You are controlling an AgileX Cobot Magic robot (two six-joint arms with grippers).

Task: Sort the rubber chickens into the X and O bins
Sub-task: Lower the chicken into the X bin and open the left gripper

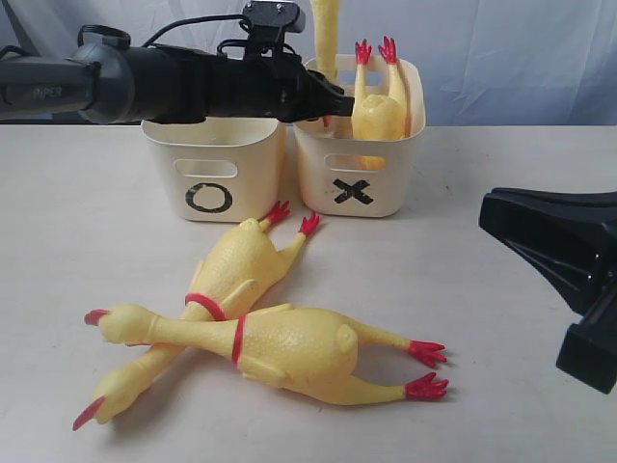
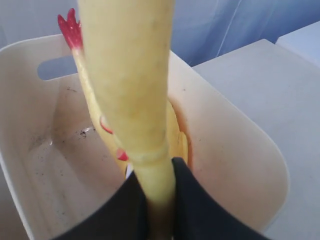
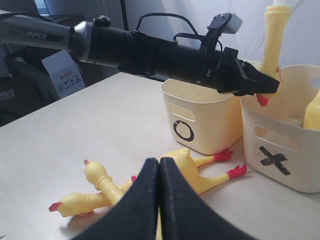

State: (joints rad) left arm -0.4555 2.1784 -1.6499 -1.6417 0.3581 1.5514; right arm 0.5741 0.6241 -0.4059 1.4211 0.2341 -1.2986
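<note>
Rubber chicken [image 1: 326,34] head-down over X bin [image 1: 386,169], upper centre of frame, neck clamped in my left end effector [image 1: 333,101]; second chicken [image 1: 378,111] already inside. My right end effector [image 3: 159,172] pinched shut, empty. Next, likely: release, then fetch two chickens [image 1: 289,342] crossed on counter [image 1: 501,386], lower centre.

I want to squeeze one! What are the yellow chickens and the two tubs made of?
The chickens look like soft rubber: glossy, bumpy yellow skin with painted-looking red bits. The O tub and X tub look like hard cream plastic, smooth, with moulded slot handles.
</note>
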